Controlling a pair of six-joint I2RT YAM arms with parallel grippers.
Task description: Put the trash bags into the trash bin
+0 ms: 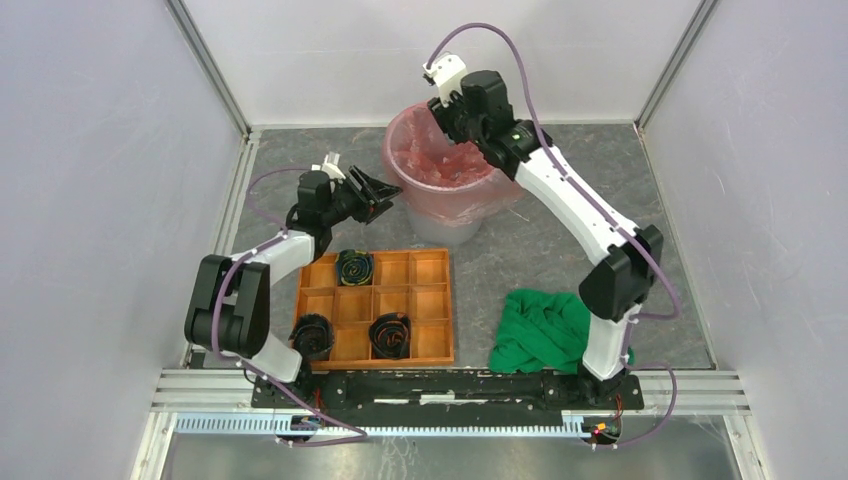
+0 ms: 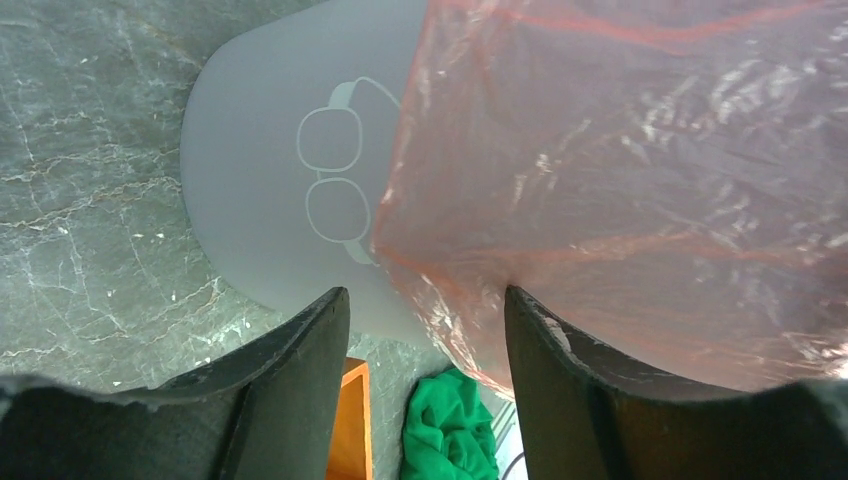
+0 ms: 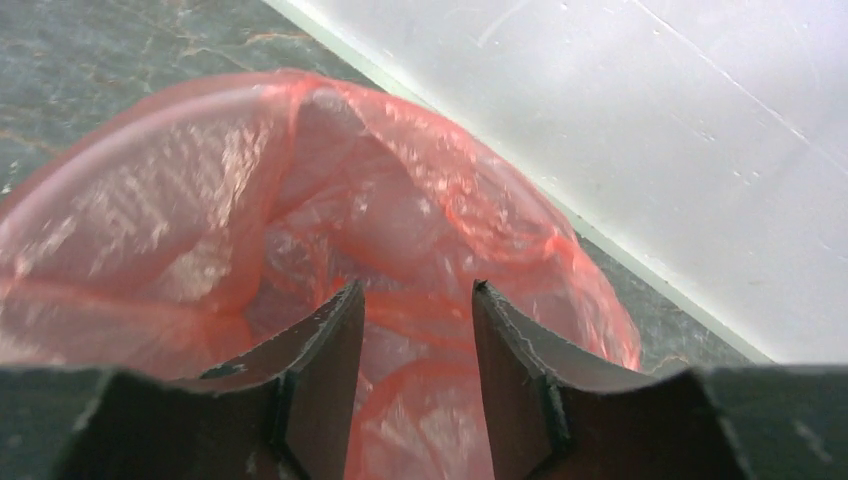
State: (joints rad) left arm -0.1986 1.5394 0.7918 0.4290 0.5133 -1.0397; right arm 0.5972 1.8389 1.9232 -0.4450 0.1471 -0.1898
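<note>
Bare worktop (image 1: 290, 165) runs free from my left claw (image 1: 388, 200) to the far-left corner, but the grey bin (image 1: 445, 232) under its red bag (image 1: 440, 160) blocks the far edge's middle just beside it, the orange tray (image 1: 449, 300) fills the near-left stretch and the green cloth (image 1: 540, 330) lies toward the near-right corner.

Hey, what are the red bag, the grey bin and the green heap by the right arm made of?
Red bag: thin plastic film, translucent and glossy, going by its wrinkles and glints. Grey bin: probably moulded plastic, smooth matte wall with a faint glasses outline. Green heap: looks like cloth, soft dull folds.
</note>
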